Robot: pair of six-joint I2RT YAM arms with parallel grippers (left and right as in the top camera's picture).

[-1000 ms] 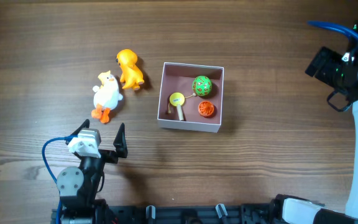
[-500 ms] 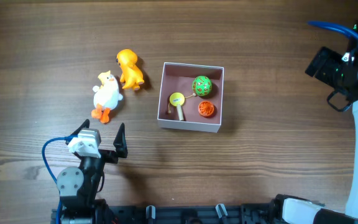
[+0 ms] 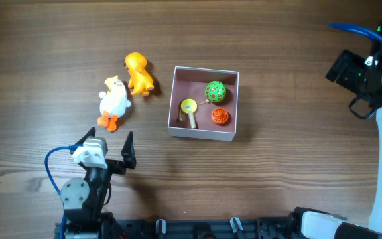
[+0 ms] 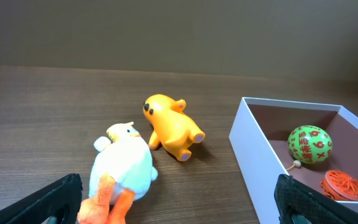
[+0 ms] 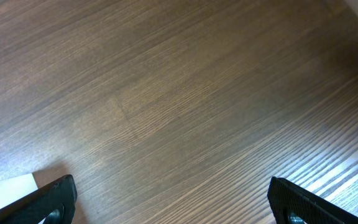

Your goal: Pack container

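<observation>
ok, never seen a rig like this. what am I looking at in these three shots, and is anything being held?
Two robot arms at a wooden table, three cameras. The overhead view looks straight down; the other two sit on the wrists, so the dark tips at their bottom corners are that arm's own fingers. The left gripper is open and empty, facing a white duck and an orange toy animal lying left of the container. The container, a shallow white box with a pink inside, holds a green ball, a small orange toy and a yellow-headed wooden piece. The right gripper is open too, holding nothing, over bare wood at the far right.
</observation>
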